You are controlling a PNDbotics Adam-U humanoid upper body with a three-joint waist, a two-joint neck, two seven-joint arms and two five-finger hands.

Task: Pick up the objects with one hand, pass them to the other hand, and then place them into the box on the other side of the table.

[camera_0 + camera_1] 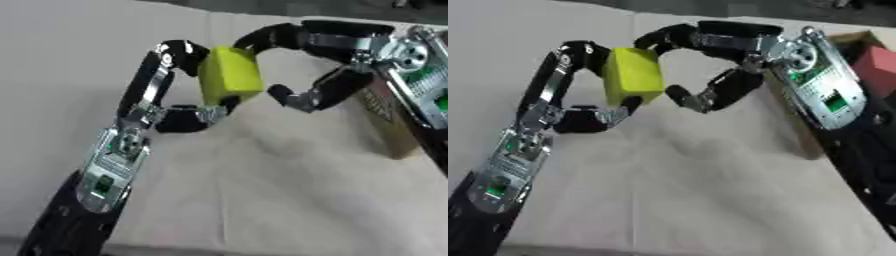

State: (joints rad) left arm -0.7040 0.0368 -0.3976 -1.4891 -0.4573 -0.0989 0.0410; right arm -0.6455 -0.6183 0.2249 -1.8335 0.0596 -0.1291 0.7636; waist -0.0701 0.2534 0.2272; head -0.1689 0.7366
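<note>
In the left eye view, a yellow block (230,75) is held above the cloth-covered tabletop (289,190), toward its far edge and clear of the surface. The left hand (175,100) is curled round the block, with fingers (179,52) hooked over its top left side and the thumb pressed at its lower edge. The right hand (328,55) is brought in from the right; its upper fingers are seen touching the block's top right corner, while its thumb (297,97) is held apart from the block's right face, so the block is not enclosed by it.

In the right eye view, a cardboard box (802,135) is seen at the tabletop's right edge, largely hidden behind the right forearm. A red object (877,65) is shown inside the box, near its far end.
</note>
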